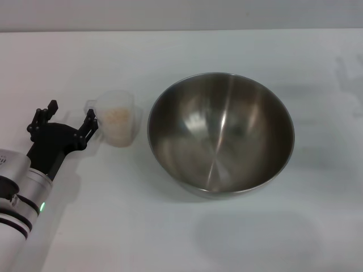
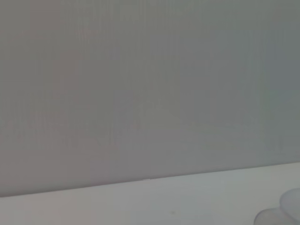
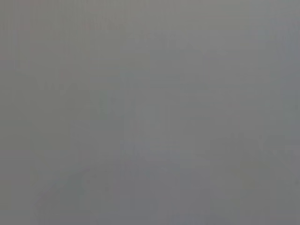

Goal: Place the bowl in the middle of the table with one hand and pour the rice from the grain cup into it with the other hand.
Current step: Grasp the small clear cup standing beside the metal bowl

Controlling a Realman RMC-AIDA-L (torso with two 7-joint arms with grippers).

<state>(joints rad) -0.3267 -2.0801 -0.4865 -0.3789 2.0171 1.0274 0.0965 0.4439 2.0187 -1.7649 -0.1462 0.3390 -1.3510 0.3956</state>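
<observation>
- bowl (image 1: 221, 134) sits empty mid-table (image 1: 170, 238); placement looks done
- grain cup (image 1: 118, 119) upright just left of it, rice (image 1: 117, 116) inside
- left gripper (image 1: 71, 120) spread, right fingertip by cup handle; lined up to grasp
- right gripper out of view

Head camera: high, looking forward and down on the table (image 1: 187, 238), whose far edge runs across the top of the picture. It takes in the bowl (image 1: 221, 133) at centre, the grain cup (image 1: 117, 119) just to its left, and the left gripper (image 1: 71, 118) at near left. Left wrist camera: low, close to the tabletop, facing level across a strip of table (image 2: 187, 201) toward a plain grey background; a blurred clear rim, likely the grain cup (image 2: 281, 213), shows at one corner, the only overlap with the head view. Right wrist camera: uniform grey, nothing shared.
</observation>
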